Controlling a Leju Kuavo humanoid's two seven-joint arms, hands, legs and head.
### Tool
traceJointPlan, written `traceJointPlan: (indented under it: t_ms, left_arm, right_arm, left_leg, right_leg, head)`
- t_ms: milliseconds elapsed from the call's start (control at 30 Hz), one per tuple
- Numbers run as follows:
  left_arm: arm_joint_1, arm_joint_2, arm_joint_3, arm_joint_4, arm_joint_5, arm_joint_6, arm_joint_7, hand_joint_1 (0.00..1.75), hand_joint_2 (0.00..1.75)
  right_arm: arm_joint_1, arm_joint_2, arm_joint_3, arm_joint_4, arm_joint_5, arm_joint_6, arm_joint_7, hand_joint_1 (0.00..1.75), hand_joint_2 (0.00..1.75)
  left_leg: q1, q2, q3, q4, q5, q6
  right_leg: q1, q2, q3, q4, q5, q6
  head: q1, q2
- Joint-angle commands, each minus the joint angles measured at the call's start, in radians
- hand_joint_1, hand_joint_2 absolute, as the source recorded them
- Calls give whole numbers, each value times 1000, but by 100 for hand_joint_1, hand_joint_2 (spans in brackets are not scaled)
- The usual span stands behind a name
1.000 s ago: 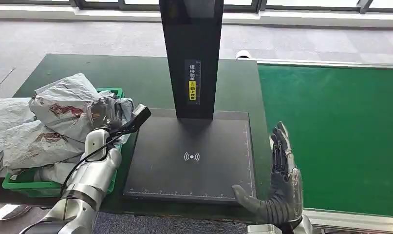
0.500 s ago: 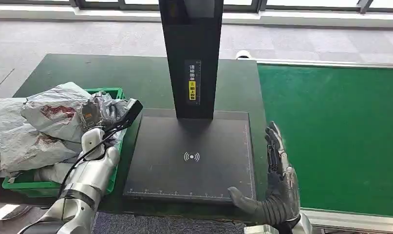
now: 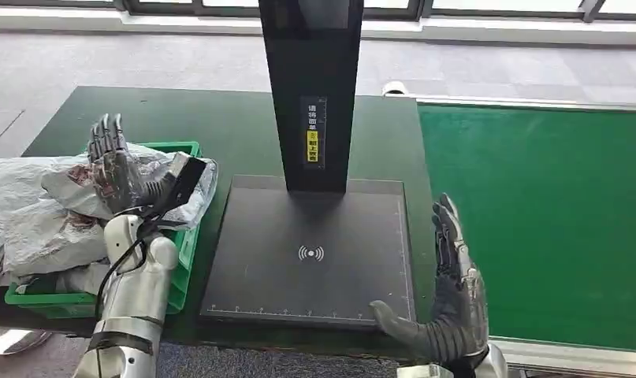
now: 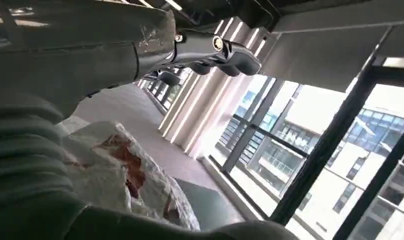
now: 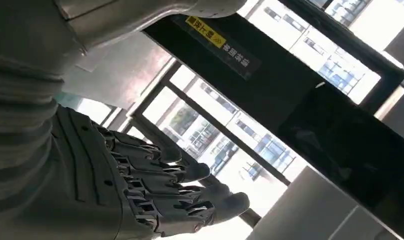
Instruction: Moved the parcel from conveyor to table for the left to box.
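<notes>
Head view: left hand (image 3: pixel 113 169) raised over the green plastic crate (image 3: pixel 190 148), fingers spread and pointing up, nothing in its grasp.
Right hand: right hand (image 3: pixel 455 303) stands on edge at the near right corner of the black scanner platform (image 3: pixel 310 252), fingers straight and apart, thumb out toward the platform, holding nothing.
Parcel location: grey crumpled plastic-wrapped parcel with red print (image 3: pixel 78 177) lies on top of the heap in the crate, directly under and beside the left hand.
Key relation: parcel sits left of the platform, well apart from the right hand; the left hand is much the nearer. Long axis hard to call, the bag is bunched; roughly across the crate.
Parcel look: soft wrinkled poly bag, pale grey, red-brown markings; left wrist view shows the same creased film with red patches (image 4: pixel 124 165) close below the hand.
Conveyor: green belt (image 3: pixel 535 220) on the right carries no parcel in the visible stretch.
Judgement: this parcel is still in the crate; the next pick would fall to the left hand at the crate.
</notes>
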Motion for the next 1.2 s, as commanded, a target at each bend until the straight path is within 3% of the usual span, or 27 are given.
traceJointPlan:
  t_ms: [33,100,600,633,700,733,800,867,933,1067,1100,1200]
  left_arm:
    - [20,-111,128,-217,59,5,-123,0,0]
    - [21,-130,144,-250,130,5,-213,0,0]
    - [21,-130,144,-250,130,5,-213,0,0]
    - [21,-130,130,-205,255,5,-290,0,0]
    - [48,-92,2,-187,582,-107,-350,0,0]
    - [75,-77,-67,-189,791,-293,-415,0,0]
    - [118,-80,-146,-173,940,-458,-482,0,0]
    - [190,-67,-258,-161,1149,-728,-564,0,0]
    - [259,-60,-355,-155,1246,-891,-655,0,0]
    - [299,-47,-477,-185,1292,-1070,-655,0,0]
    - [312,-63,-484,-192,1361,-1217,-655,0,0]
    - [325,-73,-478,-212,1367,-1249,-655,0,0]
  right_arm:
    - [-101,37,-32,74,-22,-46,13,0,175]
    - [-104,28,-24,87,-33,-66,11,0,175]
    - [-104,28,-24,87,-33,-66,11,0,175]
    - [-111,15,-12,101,-43,-91,12,0,175]
    - [-106,-1,-6,109,-56,-126,14,0,175]
    - [-95,-9,-7,110,-67,-150,12,0,175]
    - [-79,-20,-13,108,-85,-167,0,0,175]
    - [-80,-26,-31,117,-118,-173,-9,0,175]
    - [-99,-27,-63,137,-160,-161,-28,0,175]
    - [-153,-29,-95,201,-237,-116,-51,0,175]
    - [-188,-36,-88,256,-250,-115,-63,0,175]
    - [-206,-38,-82,288,-239,-125,-59,0,175]
  left_leg:
    - [1,1,-1,0,0,0]
    - [1,2,0,-1,1,0]
    - [0,2,0,-1,1,0]
    - [1,1,0,-1,0,0]
    - [0,1,1,-1,1,0]
    - [0,0,1,-3,2,0]
    - [0,-1,2,-3,2,0]
    - [0,-2,2,-4,2,1]
    - [0,-5,4,-5,2,1]
    - [-1,1,2,-3,0,1]
    - [-1,1,3,-4,0,2]
    - [-1,1,2,-2,-1,2]
  right_leg:
    - [1,1,-1,0,1,0]
    - [1,1,0,-2,2,0]
    - [1,2,0,-2,2,0]
    - [1,1,0,-1,1,0]
    - [0,1,1,-2,2,0]
    - [1,0,2,-3,2,0]
    - [0,-2,3,-3,1,0]
    - [0,-3,3,-4,1,0]
    - [0,-5,5,-6,1,1]
    - [-1,0,2,-4,1,1]
    - [-1,0,3,-5,1,1]
    - [-1,0,2,-4,1,0]
  head:
    - [0,0]
    - [0,0]
    - [0,0]
    - [0,0]
    - [0,0]
    - [0,0]
    - [0,0]
    - [0,0]
    - [0,0]
    - [0,0]
    - [0,0]
    - [0,0]
